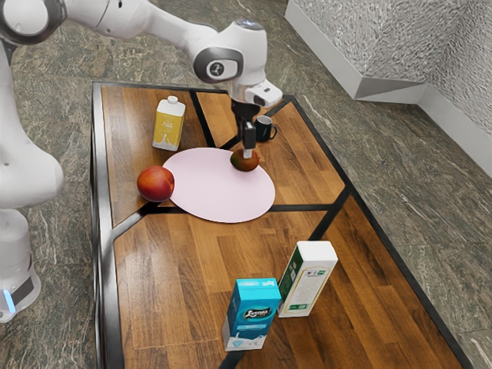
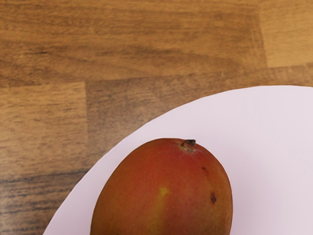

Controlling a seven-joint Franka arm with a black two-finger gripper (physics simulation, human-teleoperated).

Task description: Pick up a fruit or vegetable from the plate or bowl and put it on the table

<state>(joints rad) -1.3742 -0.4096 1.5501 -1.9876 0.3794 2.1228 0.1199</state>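
One white seven-joint arm (image 1: 115, 17), with black two-finger gripper (image 1: 247, 154), pointed downward at the top of the mango; whether open or closed, cannot be told. One oval mango (image 1: 244, 161), red-orange with green-brown patches, lying on the plate close to its rim; in the wrist view, a small dark stem stub (image 2: 190, 142), a yellow fleck and dark spots on the skin. One flat, round, pale pink plate (image 1: 221, 194), on the table. One round, deep red fruit (image 1: 155, 184), at the plate's rim towards the exterior view's left; whether it touches the plate cannot be told. One yellow-and-white carton with white cap (image 1: 168, 125), upright, near the plate. One black mug with side handle (image 1: 264, 129), upright, behind the gripper in the exterior view. One blue rectangular carton with dark label (image 1: 252, 314), upright, and just beside it one white rectangular carton with green markings (image 1: 309, 278), also upright, both apart from the plate. One brown wood-panelled table (image 1: 184, 269) with black framing strips, bearing all the above items except the arm; grey veined stone floor (image 1: 400, 165); white rough-textured wall (image 1: 384, 38).
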